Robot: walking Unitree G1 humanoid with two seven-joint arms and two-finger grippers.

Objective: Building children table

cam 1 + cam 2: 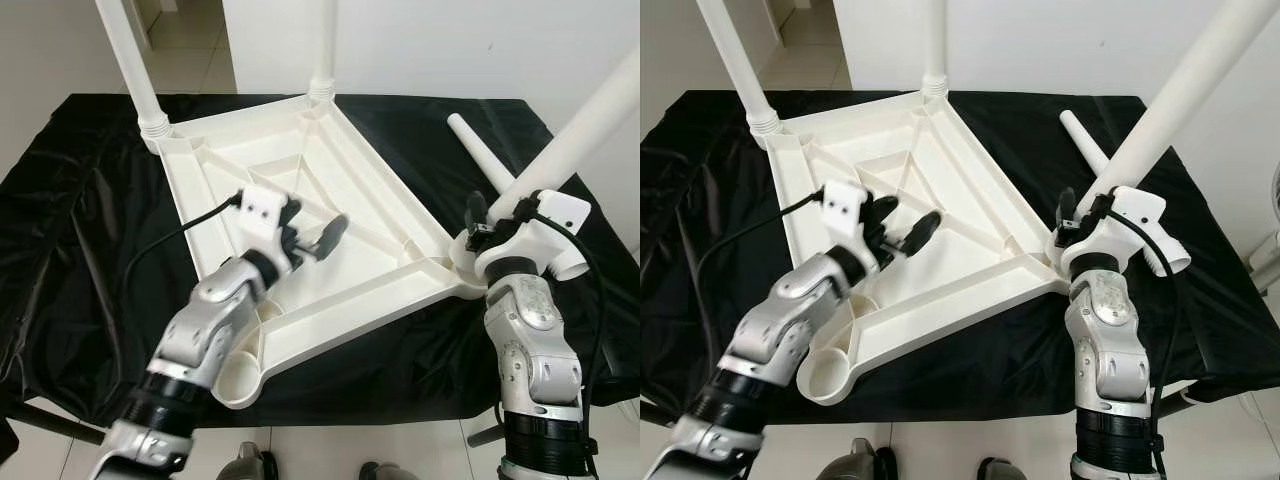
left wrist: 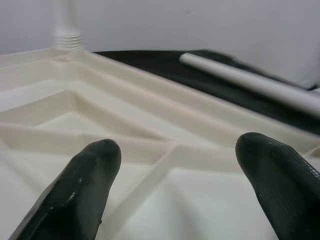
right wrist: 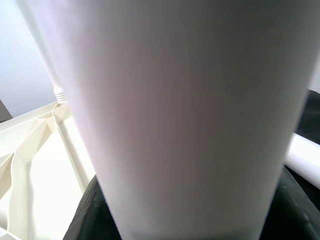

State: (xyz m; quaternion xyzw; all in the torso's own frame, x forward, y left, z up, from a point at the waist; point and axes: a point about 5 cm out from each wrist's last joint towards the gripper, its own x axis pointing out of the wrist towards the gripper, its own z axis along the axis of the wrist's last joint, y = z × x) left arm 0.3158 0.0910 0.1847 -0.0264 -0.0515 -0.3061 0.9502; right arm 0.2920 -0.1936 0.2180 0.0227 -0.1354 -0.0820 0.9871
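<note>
Now right hand grips table leg at tabletop corner; left hand wide above ribs.

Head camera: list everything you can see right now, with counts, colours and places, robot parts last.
Upside-down white plastic tabletop: one, white, ribbed underside up, on the black cloth.
Fitted white plastic legs: two, white, upright in the far corner sockets.
White leg being fitted: one, tilted, base at the right near corner, in the right gripper.
Loose white leg: one, lying on the cloth right of the tabletop.
Empty round corner socket: one, near left corner.
Black cloth: one, covering the work table.
Left gripper: open, above the tabletop's ribs.
Right gripper: shut on the tilted leg.
</note>
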